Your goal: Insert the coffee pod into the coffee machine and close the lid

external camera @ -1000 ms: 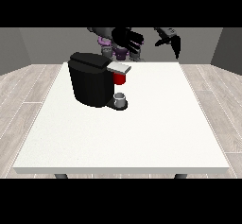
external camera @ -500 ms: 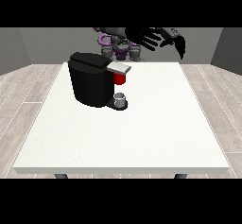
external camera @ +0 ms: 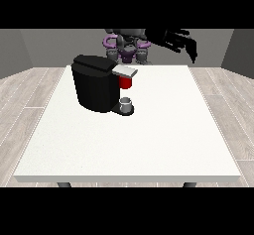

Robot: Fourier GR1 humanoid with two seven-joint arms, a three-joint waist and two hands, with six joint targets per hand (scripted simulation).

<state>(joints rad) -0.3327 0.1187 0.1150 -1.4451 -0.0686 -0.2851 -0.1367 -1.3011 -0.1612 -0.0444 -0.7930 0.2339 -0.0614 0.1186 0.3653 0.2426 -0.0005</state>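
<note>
Hand at view's right [external camera: 179,40]: fingers spread, empty.

You're looking at a bare test room: plain grey walls [external camera: 20,50] across the top, wood-plank floor [external camera: 25,95], one white table [external camera: 149,145] at centre.

The black robot hand at the view's right [external camera: 182,41] has shifted: a second ago it hung further toward the view's left with its fingers pointing down, half a second ago it stretched sideways, and now it sits higher above the far edge of the bench, fingers spread and drooping rightward.
</note>
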